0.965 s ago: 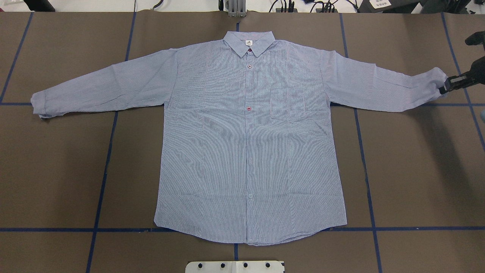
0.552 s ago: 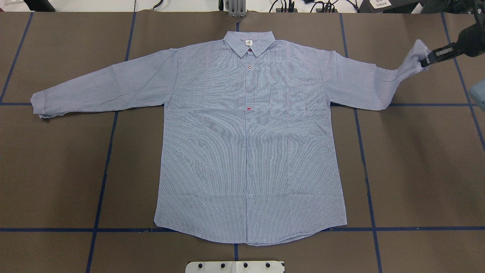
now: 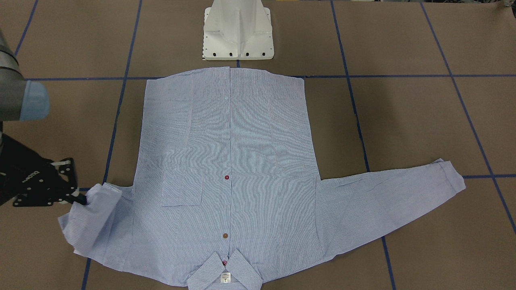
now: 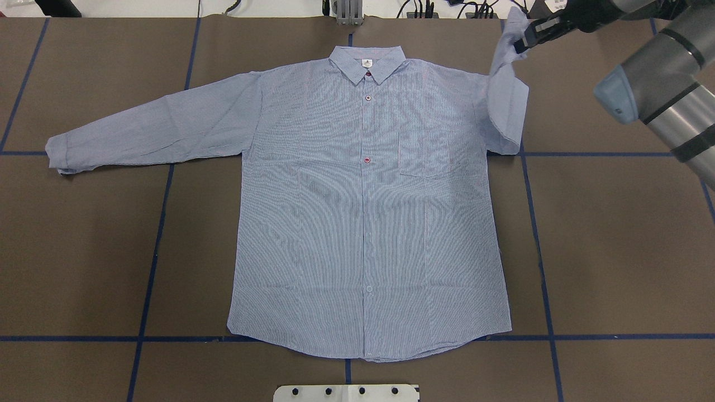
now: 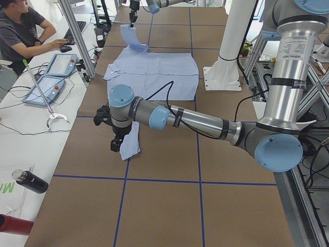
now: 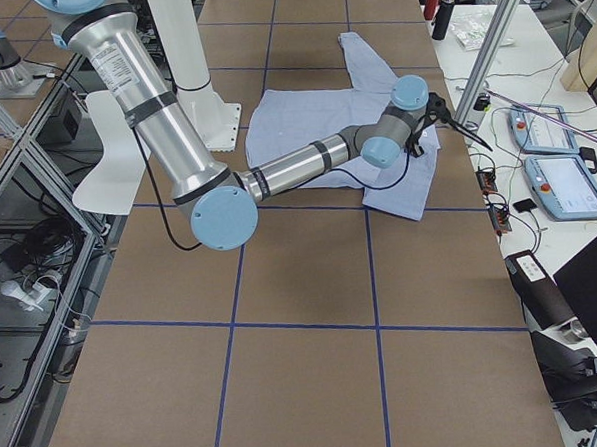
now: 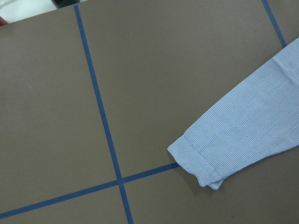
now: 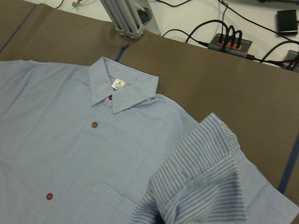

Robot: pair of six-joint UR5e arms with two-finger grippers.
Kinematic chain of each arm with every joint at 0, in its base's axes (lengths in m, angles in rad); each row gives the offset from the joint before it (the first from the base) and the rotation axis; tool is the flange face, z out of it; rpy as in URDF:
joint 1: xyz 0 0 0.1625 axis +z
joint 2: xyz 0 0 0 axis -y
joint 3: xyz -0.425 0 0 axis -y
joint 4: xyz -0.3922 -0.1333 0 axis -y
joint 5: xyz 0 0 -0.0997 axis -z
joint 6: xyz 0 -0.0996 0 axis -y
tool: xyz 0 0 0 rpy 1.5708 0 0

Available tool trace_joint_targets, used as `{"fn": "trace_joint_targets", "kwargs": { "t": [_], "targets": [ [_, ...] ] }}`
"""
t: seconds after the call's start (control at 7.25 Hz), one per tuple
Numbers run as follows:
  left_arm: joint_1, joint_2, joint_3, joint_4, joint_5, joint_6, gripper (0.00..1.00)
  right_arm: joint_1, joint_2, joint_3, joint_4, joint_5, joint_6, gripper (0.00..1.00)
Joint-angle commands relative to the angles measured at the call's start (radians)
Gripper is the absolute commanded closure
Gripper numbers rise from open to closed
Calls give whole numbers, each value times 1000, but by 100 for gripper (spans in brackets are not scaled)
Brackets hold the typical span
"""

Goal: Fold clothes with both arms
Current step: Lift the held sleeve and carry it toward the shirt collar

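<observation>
The light blue striped shirt [image 4: 363, 212] lies flat and buttoned, collar at the far edge. My right gripper [image 4: 524, 40] is shut on the right sleeve's cuff [image 8: 215, 172] and holds it raised beside the shoulder; the sleeve [image 4: 505, 100] hangs doubled over. The front-facing view shows the same gripper [image 3: 82, 198] pinching the bunched sleeve. The other sleeve [image 4: 151, 128] stays stretched out flat, its cuff [image 7: 201, 158] on the table. My left gripper [image 5: 116, 143] hovers by that cuff; it is open.
The white pedestal base [image 3: 238, 32] stands at the table's near edge. Blue tape lines [image 4: 539, 251] grid the brown table. A metal bracket [image 4: 347, 14] and cables [image 8: 229, 43] sit past the far edge. A person [image 5: 20, 31] sits at a side desk.
My right gripper has carried the cuff up and inward, from the table's right side to beside the shoulder. The sleeve went from stretched out to doubled over. The rest of the shirt has not moved.
</observation>
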Motion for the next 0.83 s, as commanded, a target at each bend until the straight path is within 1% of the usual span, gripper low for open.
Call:
{"fn": "trace_joint_targets", "kwargs": {
  "t": [0.0,0.28,0.41,0.69],
  "targets": [
    [0,9,2,0,-1,2,0,-123,116,-4,3,-148,44,100],
    [0,11,2,0,-1,0,0,-212,184,-37,3,-274,84,100],
    [0,9,2,0,-1,0,0,-241,222,-95,3,-320,84,100],
    [0,5,2,0,-1,-2,0,-288,267,-174,4,-347,84,100]
  ]
}}
